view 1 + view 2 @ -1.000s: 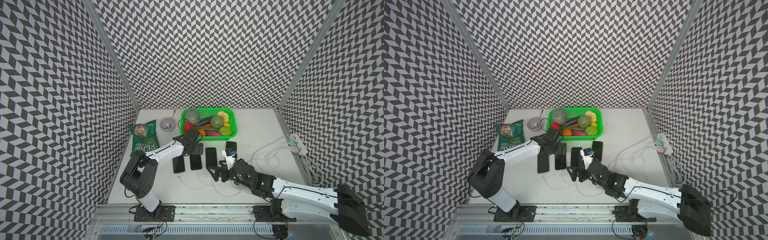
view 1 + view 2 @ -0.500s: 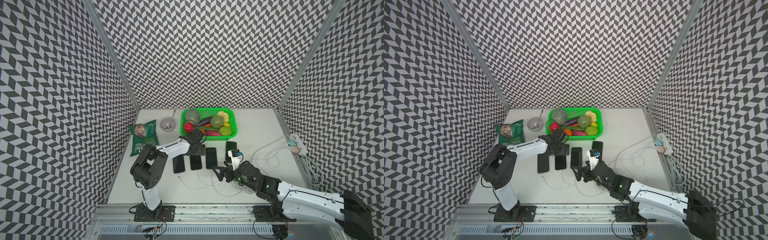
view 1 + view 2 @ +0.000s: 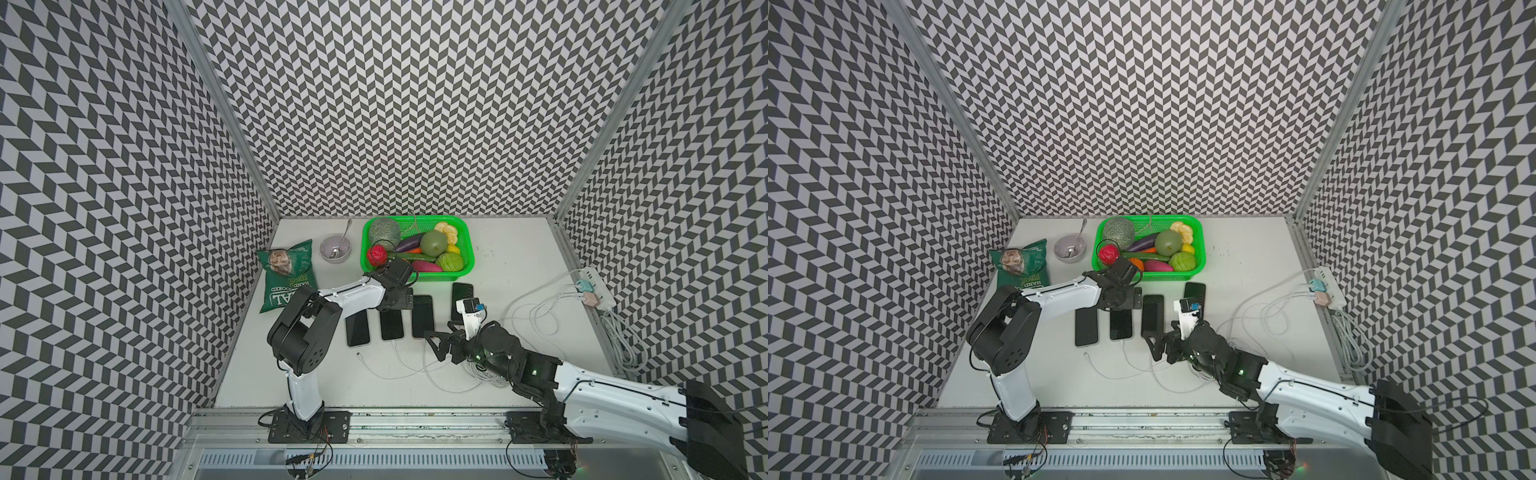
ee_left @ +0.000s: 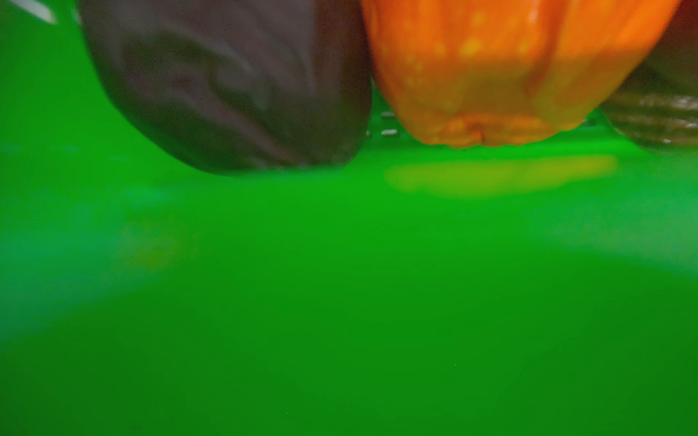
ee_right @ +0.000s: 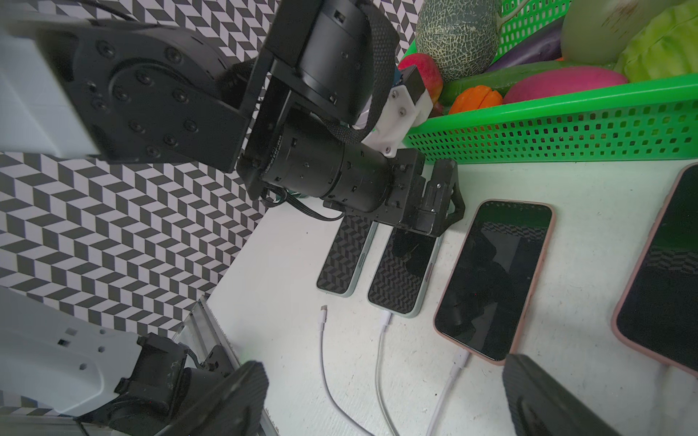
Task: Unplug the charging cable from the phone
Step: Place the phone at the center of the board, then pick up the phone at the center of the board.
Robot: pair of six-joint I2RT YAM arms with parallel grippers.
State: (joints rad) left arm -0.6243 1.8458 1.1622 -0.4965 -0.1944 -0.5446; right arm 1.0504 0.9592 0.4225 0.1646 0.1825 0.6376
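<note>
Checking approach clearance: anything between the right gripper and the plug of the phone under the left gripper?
Nothing visible. The open right gripper faces the white plug in that pale-cased phone across a clear gap; the pink-cased phone's cable runs beside it, apart.

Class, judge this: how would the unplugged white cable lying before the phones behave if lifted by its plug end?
The unplugged white cable probably hangs floppy: it lies in loose curves. Thin, so likely light. Its small smooth plug might slip or twist in the jaws.
</note>
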